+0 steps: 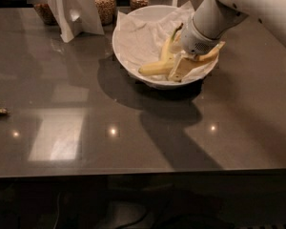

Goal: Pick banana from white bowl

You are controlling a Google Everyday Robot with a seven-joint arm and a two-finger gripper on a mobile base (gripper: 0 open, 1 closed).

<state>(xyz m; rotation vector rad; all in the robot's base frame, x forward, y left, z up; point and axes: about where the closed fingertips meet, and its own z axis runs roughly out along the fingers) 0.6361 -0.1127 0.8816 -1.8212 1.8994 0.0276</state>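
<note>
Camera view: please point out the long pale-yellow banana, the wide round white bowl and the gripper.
long pale-yellow banana (155, 68), camera view, left part.
wide round white bowl (157, 81), camera view, front outer wall.
gripper (183, 65), camera view, tip, inside the bowl at the banana.

Grey table (133, 142) carries white bowl (121, 49), glass jars (104, 3), white card (76, 11) — gripper (188, 61) inside bowl
</note>
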